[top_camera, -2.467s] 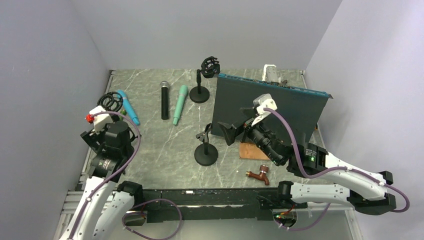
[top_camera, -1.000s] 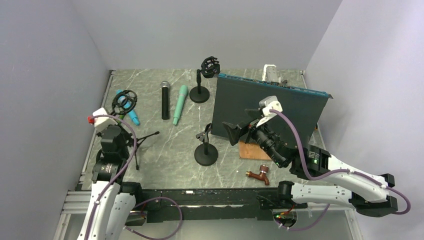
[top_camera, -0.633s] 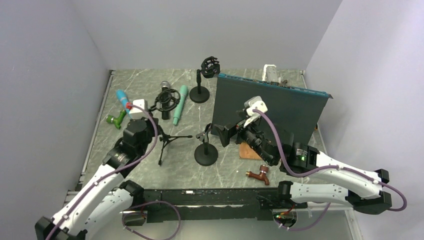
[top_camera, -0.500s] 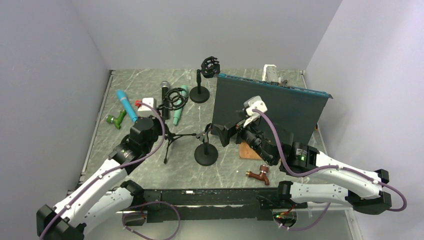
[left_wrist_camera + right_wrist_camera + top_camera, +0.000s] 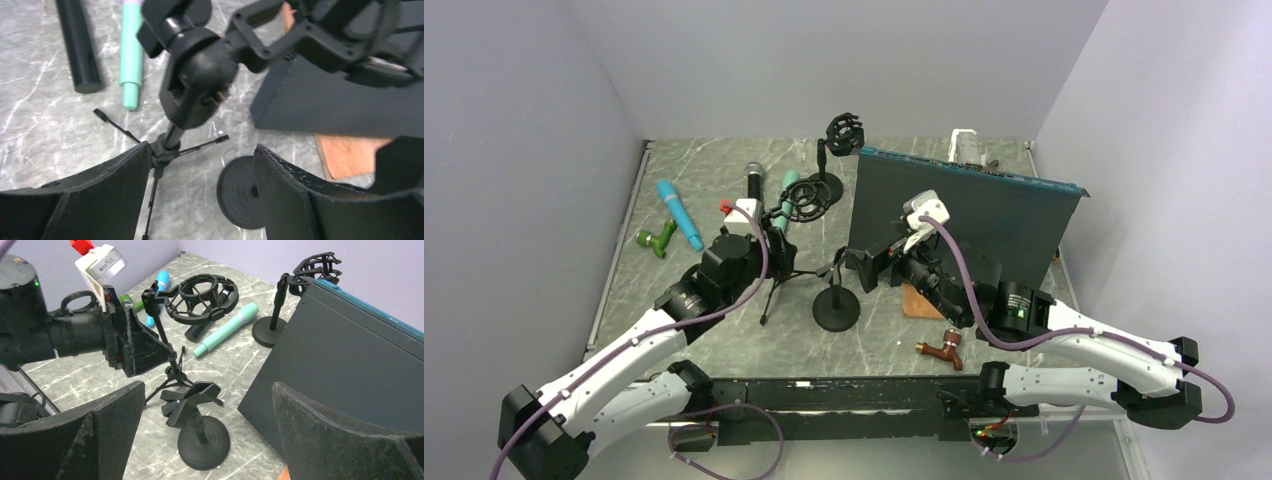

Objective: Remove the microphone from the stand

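A black tripod stand with an empty shock-mount ring stands mid-table. My left gripper is open around its pole. In the left wrist view the pole's hub sits close to the left finger, and the gripper gapes wide. No microphone sits in any stand. A black microphone, a teal one and a blue one lie on the table. My right gripper is open and empty, hovering above a round-base clip stand, also empty.
A third stand with a shock mount stands at the back. A large dark board leans at the right, over a wooden board. A brown tap lies near the front edge and a green fitting at the left.
My left arm has swept from the far left to the table's middle, and the tripod stand has travelled right with it. My right gripper has drifted slightly left and stays open.
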`<state>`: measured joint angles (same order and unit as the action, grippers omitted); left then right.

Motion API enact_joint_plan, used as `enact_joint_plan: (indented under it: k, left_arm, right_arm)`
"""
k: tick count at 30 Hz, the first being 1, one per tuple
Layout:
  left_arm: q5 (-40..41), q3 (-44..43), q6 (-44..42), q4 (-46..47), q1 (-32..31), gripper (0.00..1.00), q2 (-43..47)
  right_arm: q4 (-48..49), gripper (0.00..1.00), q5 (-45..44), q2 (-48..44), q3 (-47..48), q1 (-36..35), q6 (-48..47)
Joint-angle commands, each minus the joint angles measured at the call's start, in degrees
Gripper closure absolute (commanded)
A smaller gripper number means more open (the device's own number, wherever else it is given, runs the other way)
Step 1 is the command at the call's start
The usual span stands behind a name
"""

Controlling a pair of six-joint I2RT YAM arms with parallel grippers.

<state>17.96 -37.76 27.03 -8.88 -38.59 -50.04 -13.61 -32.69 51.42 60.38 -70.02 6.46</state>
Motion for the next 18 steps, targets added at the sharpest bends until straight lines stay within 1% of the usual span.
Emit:
enact_joint_plan:
  k: [1, 4, 6, 9, 11, 13, 16, 18]
  left_arm:
    - [-8.4, -1.0, -1.8, -0.1, -0.2, 0.21, 4.1]
    - [-13.2, -1.5, -5.6, -1.8, -0.1, 0.17, 7.7]
    - [-16.9, -2.3, -8.0, -3.9, 0.2, 0.11, 10.5]
    - [-24.2, -4.1, -11.7, -8.7, 3.7, 0.07, 13.7]
    - [-30.8, -4.2, -12.7, -10.7, 8.5, 0.05, 15.4]
    - [-38.4, -3.3, -12.4, -10.8, 15.6, 0.04, 17.4]
    - [-49.2, -1.2, -9.4, -8.1, 26.6, 0.04, 19.3]
    - [-56.9, 0.1, -6.1, -5.0, 32.8, 0.05, 18.6]
  right_arm:
    - [2.8, 0.00, 1.4, 0.3, 2.7, 0.4, -0.1]
    - [2.7, 0.00, 1.7, 0.4, 3.2, 0.6, -0.2]
    - [2.8, 0.00, 1.7, 0.5, 3.3, 0.6, -0.4]
    - [2.9, 0.00, 1.7, 0.6, 3.4, 0.9, -0.6]
    - [3.0, 0.00, 1.9, 0.9, 3.7, 1.0, -0.8]
    - [3.1, 0.00, 2.2, 1.3, 4.0, 1.2, -1.2]
    - [3.3, 0.00, 3.0, 1.9, 4.6, 1.4, -1.3]
    - [3.1, 0.00, 3.5, 2.4, 5.1, 1.6, -1.3]
